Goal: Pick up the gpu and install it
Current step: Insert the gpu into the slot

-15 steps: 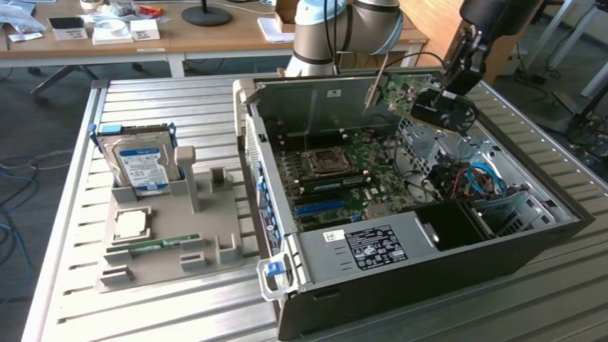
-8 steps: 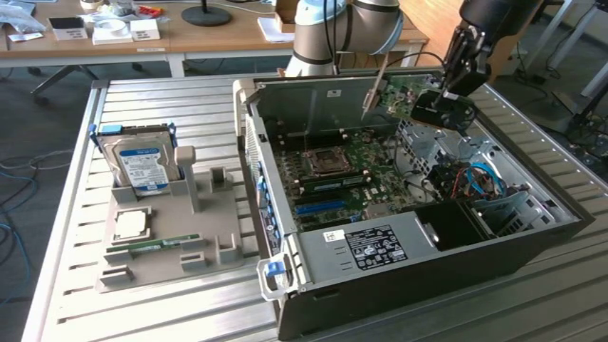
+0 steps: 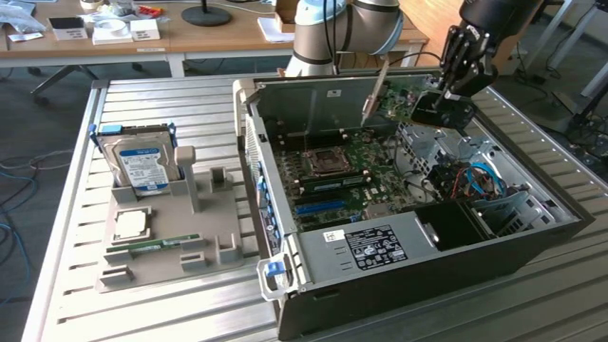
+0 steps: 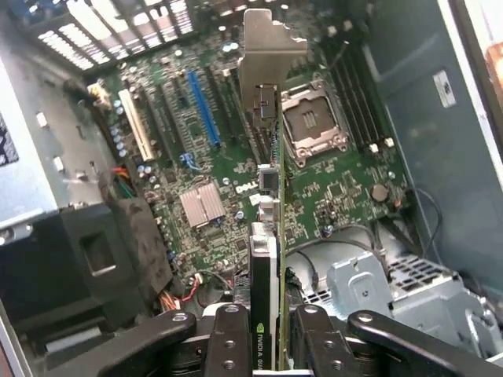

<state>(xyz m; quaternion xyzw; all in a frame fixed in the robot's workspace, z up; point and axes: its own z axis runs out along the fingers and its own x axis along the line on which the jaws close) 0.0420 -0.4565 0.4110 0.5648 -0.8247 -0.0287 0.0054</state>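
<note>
- The gripper (image 3: 440, 107) (image 4: 269, 339) has its jaws closed narrow on the gpu (image 3: 399, 101) (image 4: 270, 243), the card edge-on between the fingers (image 4: 232, 342).
- Its silver bracket (image 4: 267, 55) reaches out past the fingertips.
- Beyond the jaws lies the motherboard (image 3: 352, 164) (image 4: 338, 188) in the open case (image 3: 428, 274).
- A blue slot (image 4: 203, 110) lies to one side of the card and the socket (image 4: 310, 122) to the other.

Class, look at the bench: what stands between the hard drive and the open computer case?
In the exterior view, the grey holder's upright posts stand between hard drive and case.
</note>
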